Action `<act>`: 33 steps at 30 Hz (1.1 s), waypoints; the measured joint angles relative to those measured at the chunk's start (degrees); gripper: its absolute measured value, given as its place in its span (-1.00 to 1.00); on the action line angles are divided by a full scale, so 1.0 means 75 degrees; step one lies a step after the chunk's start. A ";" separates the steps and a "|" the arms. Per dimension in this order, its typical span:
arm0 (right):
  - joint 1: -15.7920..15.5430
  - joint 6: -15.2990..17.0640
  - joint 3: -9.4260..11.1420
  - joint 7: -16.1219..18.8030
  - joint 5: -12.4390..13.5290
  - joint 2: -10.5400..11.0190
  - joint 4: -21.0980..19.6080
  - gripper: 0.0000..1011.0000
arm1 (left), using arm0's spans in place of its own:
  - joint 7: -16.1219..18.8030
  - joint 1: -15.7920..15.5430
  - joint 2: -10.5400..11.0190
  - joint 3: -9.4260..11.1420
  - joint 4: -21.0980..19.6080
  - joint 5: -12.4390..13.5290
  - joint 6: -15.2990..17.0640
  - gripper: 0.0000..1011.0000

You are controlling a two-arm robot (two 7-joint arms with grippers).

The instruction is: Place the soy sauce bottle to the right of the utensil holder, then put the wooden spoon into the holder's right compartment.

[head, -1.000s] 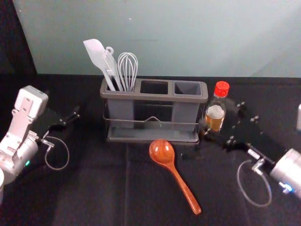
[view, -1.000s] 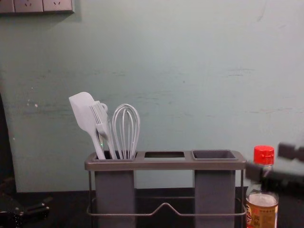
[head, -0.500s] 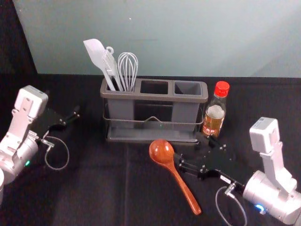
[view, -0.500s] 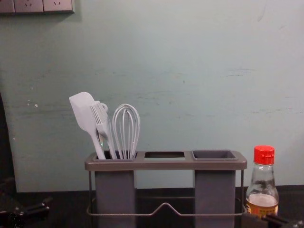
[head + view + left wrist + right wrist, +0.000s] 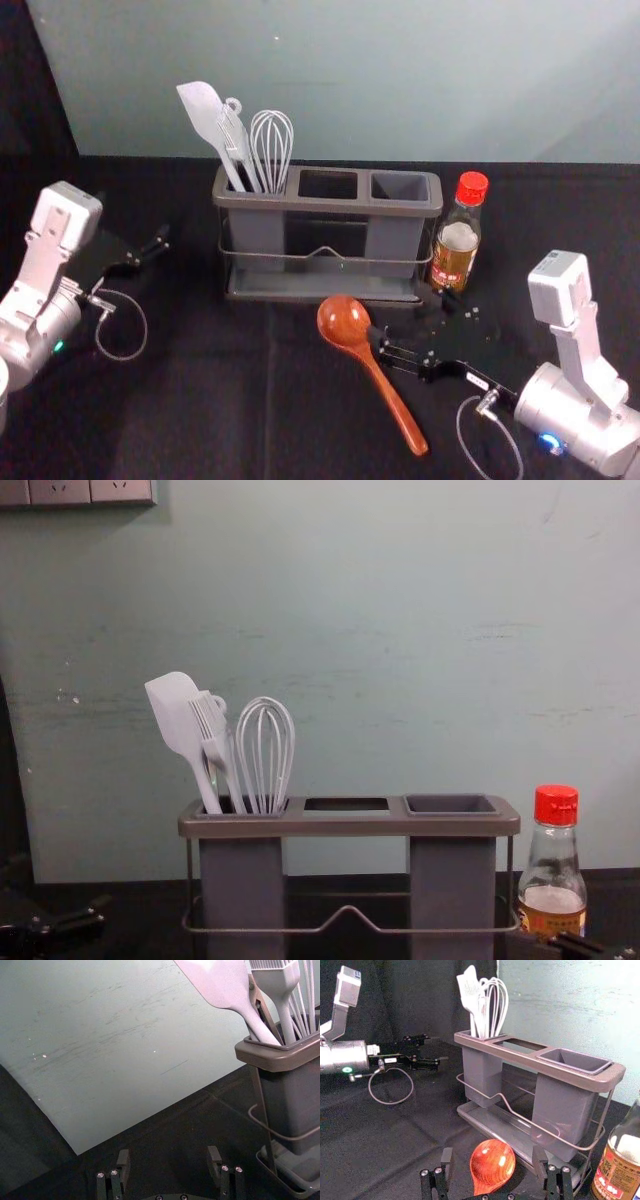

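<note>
The utensil holder point(image 5: 328, 205) stands upright, its right compartment point(image 5: 577, 1060) holding nothing. Just right of it, the red-capped soy sauce bottle point(image 5: 456, 245) is upright, also in the chest view point(image 5: 552, 880). The wooden spoon point(image 5: 343, 322) lies in front of the holder, bowl toward it and handle angled toward the front right. My right gripper point(image 5: 410, 318) is open, low between spoon and bottle; in the right wrist view, the bowl shows between the fingers of the right gripper point(image 5: 493, 1156). My left gripper point(image 5: 132, 218) idles left of the holder; the left wrist view shows the left gripper point(image 5: 169, 1152) open.
A white spatula point(image 5: 204, 115), a brush point(image 5: 236, 140) and a whisk point(image 5: 271, 145) stand in the holder's left compartment. Behind the black-covered table point(image 5: 200, 400) rises a pale wall point(image 5: 400, 80).
My right gripper has moved from beside the bottle toward the front left, near the spoon's bowl, then stayed almost still. The bottle stands free of it. The left arm has not moved.
</note>
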 joint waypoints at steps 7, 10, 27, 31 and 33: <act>0.0010 0.0064 -0.0008 -0.0002 0.0012 0.0004 -0.0012 0.99 | 0.0001 0.0000 0.0000 0.0000 0.0001 0.0000 0.0000 0.99; 0.0000 0.0445 -0.0055 -0.0120 -0.0051 0.0079 -0.0236 0.99 | 0.0000 0.0000 0.0000 0.0000 0.0001 0.0000 0.0000 0.99; 0.0241 0.5040 -0.0375 -0.1303 -0.0568 -0.0076 -0.1787 0.99 | 0.0000 0.0000 0.0000 0.0000 0.0000 0.0000 0.0000 0.99; 0.0468 0.5700 -0.0449 -0.1439 -0.0656 -0.0328 -0.1738 0.99 | 0.0000 0.0000 0.0000 0.0000 0.0000 0.0000 0.0000 0.99; 0.0564 0.5884 -0.0487 -0.1490 -0.0709 -0.0432 -0.1680 0.99 | 0.0000 0.0000 0.0000 0.0000 0.0000 0.0000 0.0000 0.99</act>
